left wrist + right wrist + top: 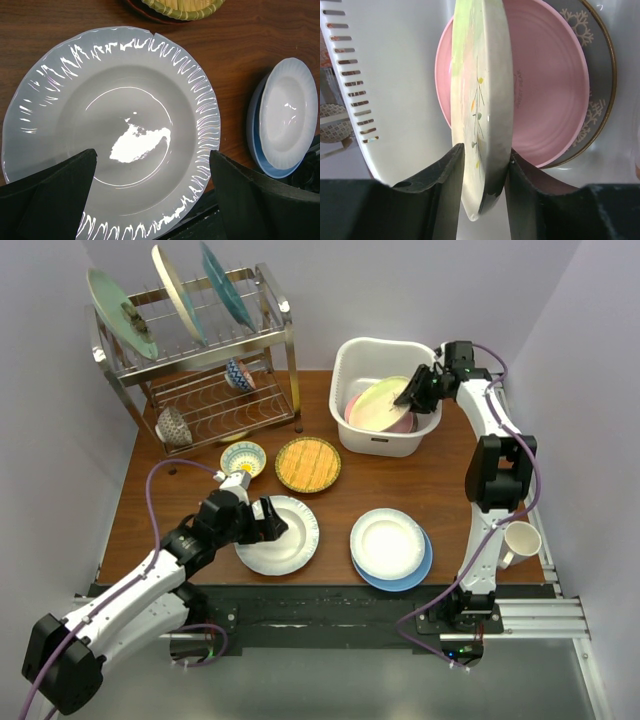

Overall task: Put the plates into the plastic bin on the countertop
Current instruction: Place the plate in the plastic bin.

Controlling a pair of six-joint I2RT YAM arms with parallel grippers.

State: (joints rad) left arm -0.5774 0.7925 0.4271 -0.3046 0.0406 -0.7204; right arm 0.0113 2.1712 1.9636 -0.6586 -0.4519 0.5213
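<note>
Our right fingers clamp the cream plate, one of three in the bin; our left fingers gape above one white plate.

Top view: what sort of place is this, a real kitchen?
Likely a mock kitchen counter in a lab: a dish rack, a bin holding plates, and a wooden table boxed by plain walls.

Near plate: large ribbed white plate, flat on the table, glare on its well.
Left gripper: jaws spread wide, black fingers over the plate's near rim.
Top edge: yellow woven plate, partly in view.
Right: second white plate stacked on blue plate.
</note>
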